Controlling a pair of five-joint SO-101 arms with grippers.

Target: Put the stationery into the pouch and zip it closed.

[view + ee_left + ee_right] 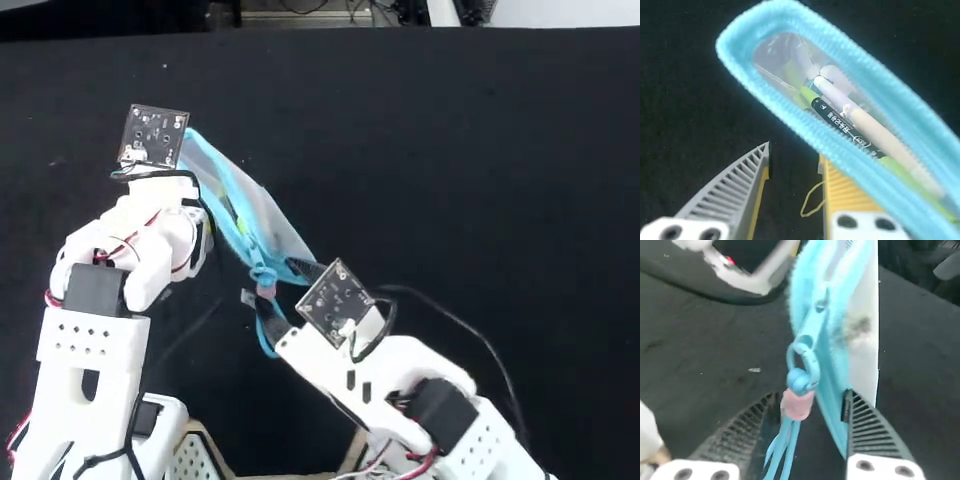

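A clear pouch (250, 215) with a fuzzy blue zip rim stretches between the two arms. In the left wrist view its mouth (790, 117) gapes, and several pens and markers (840, 120) lie inside. My left gripper (792, 152) is open; the rim crosses the tip of its yellow finger (840, 190), and bare table shows between the fingers. My right gripper (807, 400) is open at the pouch's other end (840, 315). The zip pull, a blue ring with a pink bead (797, 405) and blue cords, hangs between its fingers. The same bead (265, 290) shows in the high view.
The black table (480, 150) stretches wide to the right and toward the back. A black cable (470, 335) loops beside the right arm. Both arms come in well apart at the near edge.
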